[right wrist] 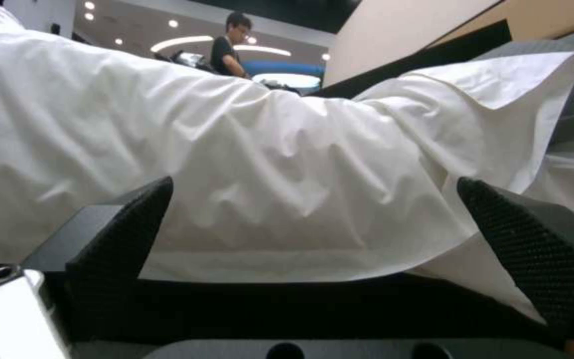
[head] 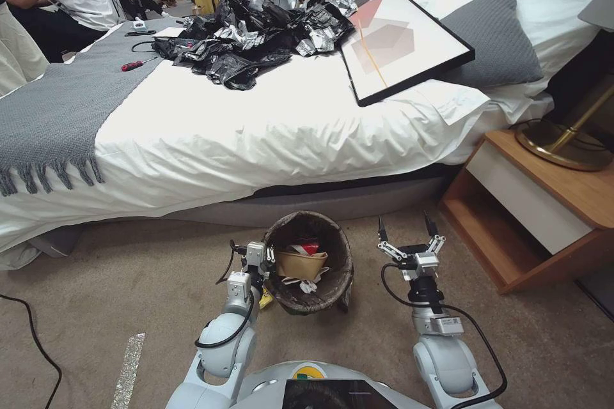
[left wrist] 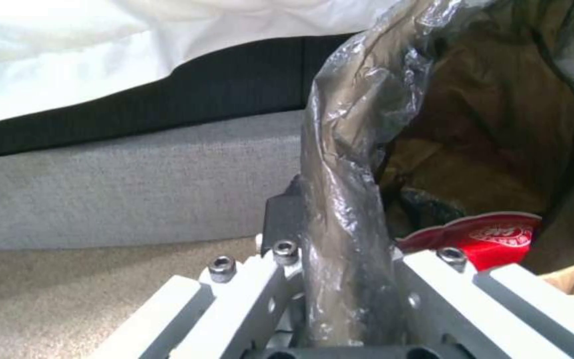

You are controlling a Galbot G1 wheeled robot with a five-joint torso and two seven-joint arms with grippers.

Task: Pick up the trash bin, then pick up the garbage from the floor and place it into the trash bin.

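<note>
The trash bin (head: pixel 332 281), lined with a dark bag, is in front of the bed between my two arms. My left gripper (head: pixel 267 255) is shut on its left rim; in the left wrist view the bag-covered rim (left wrist: pixel 344 199) runs between the fingers. Garbage lies inside the bin: a brown paper bag (head: pixel 299 264), a red wrapper (left wrist: pixel 493 237) and white scraps (head: pixel 308 284). A yellow scrap (head: pixel 265 299) shows by the bin's left side under my left wrist. My right gripper (head: pixel 409 230) is open and holds nothing, a hand's width right of the bin, facing the bed sheet (right wrist: pixel 287 164).
The bed (head: pixel 256 134) stands straight ahead, with a heap of black bags (head: pixel 249 38) and a framed picture (head: pixel 396 35) on it. A wooden nightstand (head: pixel 543 204) stands close on the right. A black cable (head: pixel 32 339) and a silver tape strip (head: pixel 128 370) lie on the carpet at left.
</note>
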